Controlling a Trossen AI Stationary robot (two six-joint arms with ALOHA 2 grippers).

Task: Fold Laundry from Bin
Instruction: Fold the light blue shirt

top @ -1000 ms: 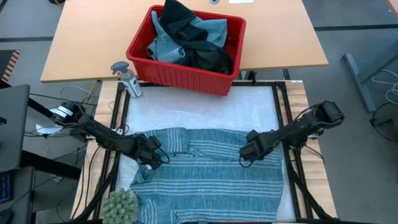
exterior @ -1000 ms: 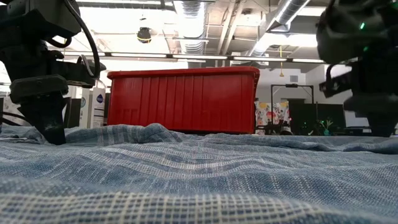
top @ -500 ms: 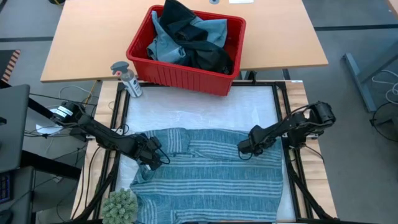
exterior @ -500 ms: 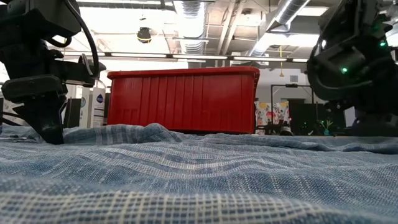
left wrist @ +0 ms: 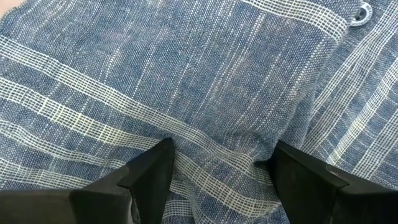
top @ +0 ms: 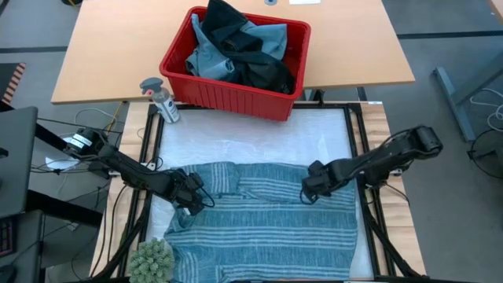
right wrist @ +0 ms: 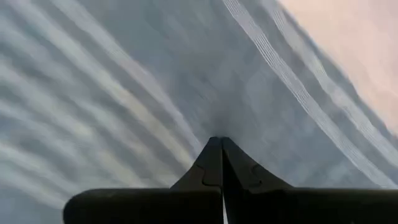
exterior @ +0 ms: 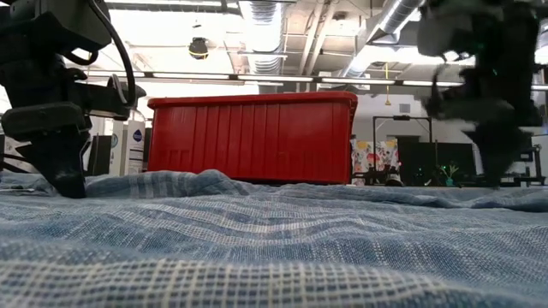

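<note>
From above, a grey-blue striped cloth shirt point(top: 263, 220) lies spread on the white-covered worktop point(top: 259, 137), presumably for folding. The left gripper point(top: 196, 198) rests on its left part, the right gripper point(top: 308, 191) near its upper right edge. Behind, the red rectangular plastic bin point(top: 236, 63) holds more blue and dark garments point(top: 236, 47).

At table height, the shirt fills the foreground and hides the bin's base; the bin's contents cannot be seen.

The left wrist camera shows released jaws, both fingers point(left wrist: 152, 171) pressed into the striped fabric.

The right wrist picture is smeared; its jaws are clenched, and whether cloth is pinched is unclear.
</note>
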